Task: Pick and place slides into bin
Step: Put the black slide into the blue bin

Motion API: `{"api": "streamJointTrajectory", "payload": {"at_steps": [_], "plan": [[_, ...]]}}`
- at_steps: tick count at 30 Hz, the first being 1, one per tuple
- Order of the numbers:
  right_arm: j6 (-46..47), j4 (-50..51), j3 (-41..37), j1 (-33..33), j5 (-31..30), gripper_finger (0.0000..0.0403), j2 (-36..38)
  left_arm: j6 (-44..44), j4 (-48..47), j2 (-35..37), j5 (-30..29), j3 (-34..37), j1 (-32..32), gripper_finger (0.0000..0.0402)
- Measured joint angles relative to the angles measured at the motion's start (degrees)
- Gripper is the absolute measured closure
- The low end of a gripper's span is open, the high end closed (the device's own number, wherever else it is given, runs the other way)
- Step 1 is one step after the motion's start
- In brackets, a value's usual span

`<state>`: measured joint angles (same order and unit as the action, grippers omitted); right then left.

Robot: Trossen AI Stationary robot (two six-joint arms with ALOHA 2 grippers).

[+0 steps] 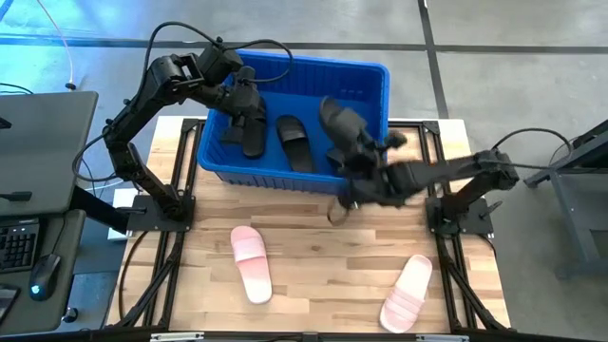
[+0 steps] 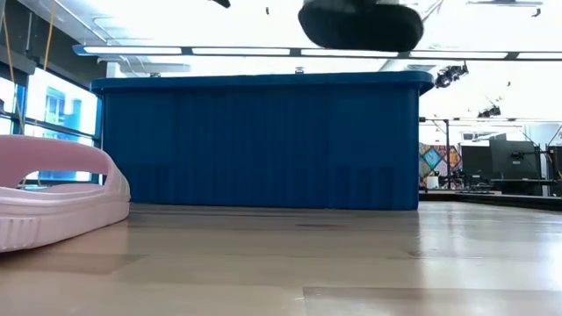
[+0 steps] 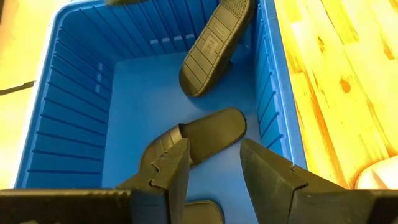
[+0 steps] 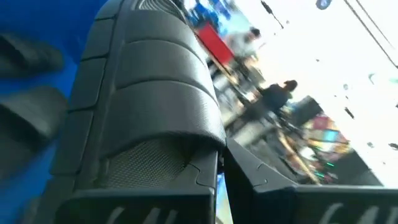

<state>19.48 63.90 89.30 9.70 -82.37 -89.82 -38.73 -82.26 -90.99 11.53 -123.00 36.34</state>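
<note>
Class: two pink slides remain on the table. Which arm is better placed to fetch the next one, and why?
Probably the left gripper: its jaws are open and empty over the bin. The right gripper holds a black slide above the bin. A pink slide lies on the left arm's side.

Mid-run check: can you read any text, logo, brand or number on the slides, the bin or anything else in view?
No text is readable in any view.
Black slide upturned in the blue bin: its sole shows a small embossed mark, too blurred to read.
Pink slides: no marking shows.
Bin: no label shows.
Room behind, low view: colourful panels, nothing legible.
</note>
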Motion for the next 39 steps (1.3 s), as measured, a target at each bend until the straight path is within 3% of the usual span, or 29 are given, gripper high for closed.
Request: {"api": "streamJointTrajectory", "payload": {"at_steps": [2, 5, 8, 12, 19, 24, 30, 35, 39], "plan": [[-8.6, -6.0, 0.0, -4.4, 2.9, 0.0403, -0.1, -0.1, 0.0, 0.1, 0.0, 0.0, 0.0, 0.0268], [-18.5, -16.6, -0.1, -11.4, 12.4, 0.0403, -1.1, -0.5, 0.0, 0.1, 0.0, 0.0, 0.0, 0.0268], [-24.2, -26.3, -0.1, -17.3, 22.2, 0.0403, -3.1, -0.5, 0.0, 0.1, -0.3, 0.0, 0.0, 0.0268], [-28.4, -34.9, -0.1, -22.7, 30.5, 0.0403, -7.3, -0.7, 0.0, 0.1, -1.0, 0.0, 0.0, 0.0268], [-32.7, -43.9, -0.2, -26.9, 35.2, 0.0403, -17.3, -1.8, 0.0, 0.1, -1.1, 0.0, 0.0, 0.0268], [-36.1, -50.4, -0.2, -26.9, 39.4, 0.0403, -24.3, -2.1, 0.0, 0.1, -1.1, 0.0, 0.0, 0.0268], [-39.0, -55.9, -0.1, -26.9, 40.3, 0.0400, -29.8, -2.2, 0.0, 0.1, -2.2, 0.0, 0.0, 0.0268], [-37.2, -55.1, -0.1, -26.9, 41.1, 0.0372, -30.5, -2.2, -0.1, 0.1, -2.2, 0.0, 0.0, 0.0268], [-37.6, -55.0, -0.1, -26.9, 45.0, 0.0327, -30.5, -2.0, -0.1, 0.1, -2.2, 0.0, 0.0, 0.0268]]}}
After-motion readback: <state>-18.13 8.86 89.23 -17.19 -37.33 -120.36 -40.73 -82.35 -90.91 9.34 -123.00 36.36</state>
